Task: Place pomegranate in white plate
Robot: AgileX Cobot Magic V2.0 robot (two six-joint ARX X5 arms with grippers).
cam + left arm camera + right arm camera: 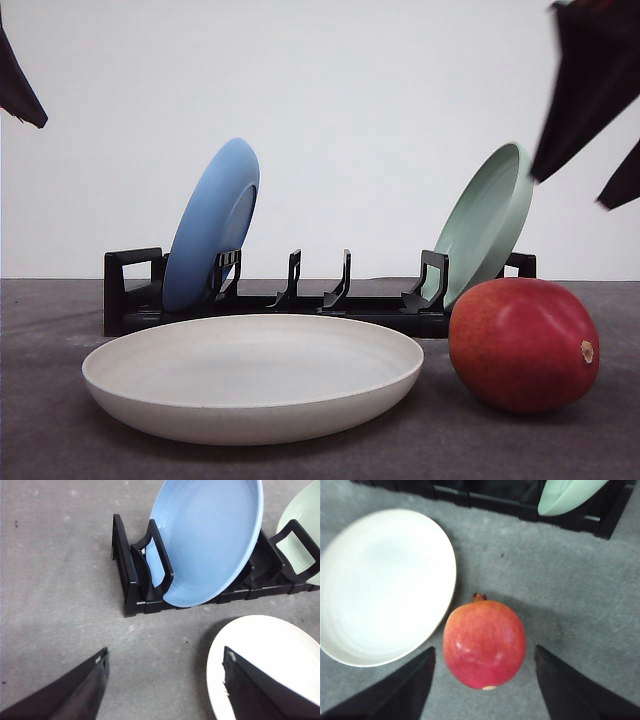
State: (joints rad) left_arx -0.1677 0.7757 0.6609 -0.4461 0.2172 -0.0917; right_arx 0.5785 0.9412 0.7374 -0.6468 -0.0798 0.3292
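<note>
In the right wrist view the spread-open right tool (482, 690) hangs over the pomegranate (484, 644) at lower centre, just beside the white plate (380, 585), while the left wrist view shows the left tool (165, 690) equally released.

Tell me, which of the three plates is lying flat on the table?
The white plate lies flat on the grey table, beside the pomegranate. The blue plate and the pale green plate stand tilted on edge in the black rack.
</note>
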